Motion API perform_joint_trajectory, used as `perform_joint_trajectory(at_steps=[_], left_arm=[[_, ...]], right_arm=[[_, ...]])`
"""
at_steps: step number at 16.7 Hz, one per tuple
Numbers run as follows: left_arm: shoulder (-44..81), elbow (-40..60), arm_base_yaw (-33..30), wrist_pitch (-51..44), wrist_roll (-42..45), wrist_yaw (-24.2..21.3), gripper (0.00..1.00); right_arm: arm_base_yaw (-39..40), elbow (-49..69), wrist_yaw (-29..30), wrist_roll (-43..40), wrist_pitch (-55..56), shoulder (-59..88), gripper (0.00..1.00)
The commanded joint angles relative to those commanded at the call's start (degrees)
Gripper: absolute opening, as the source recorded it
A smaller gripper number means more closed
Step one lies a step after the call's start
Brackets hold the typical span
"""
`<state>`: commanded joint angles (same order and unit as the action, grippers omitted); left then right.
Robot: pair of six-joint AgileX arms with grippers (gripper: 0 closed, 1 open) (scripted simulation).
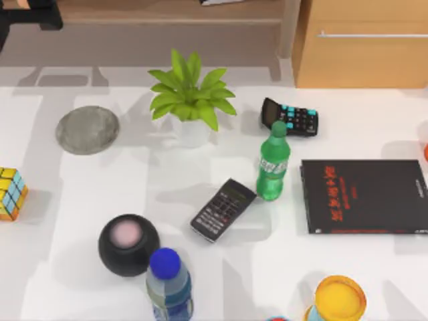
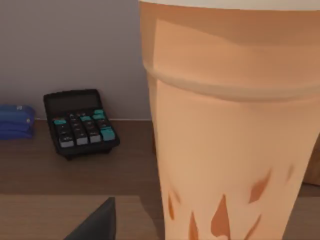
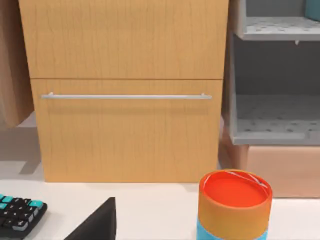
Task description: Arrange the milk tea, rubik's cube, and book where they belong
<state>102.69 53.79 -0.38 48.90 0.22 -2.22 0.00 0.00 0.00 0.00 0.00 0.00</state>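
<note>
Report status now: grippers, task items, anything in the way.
Left wrist view: milk tea close up on a wooden surface, calculator behind. Rubik's cube at table's left edge. Nothing visibly blocking.

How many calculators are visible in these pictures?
3. On the table in the top view: one calculator behind the green bottle, another in front of the plant. A third lies on a wooden surface beside the milk tea.

Office-like desk setting: white table (image 1: 374,127) with calculator (image 1: 290,118), potted plant (image 1: 190,100), black book (image 1: 364,196); wooden drawer cabinet (image 3: 125,90), grey shelving (image 3: 275,75) behind.
</note>
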Motion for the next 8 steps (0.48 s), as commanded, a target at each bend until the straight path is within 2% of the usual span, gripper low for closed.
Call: perform_joint_trajectory(at_steps=[8], left_arm=[[1.81,2.16,0.00,-0.50,0.00,-0.01,1.00]], right_arm=[[0.00,0.00,0.00,0.00,0.00,0.00,1.00]])
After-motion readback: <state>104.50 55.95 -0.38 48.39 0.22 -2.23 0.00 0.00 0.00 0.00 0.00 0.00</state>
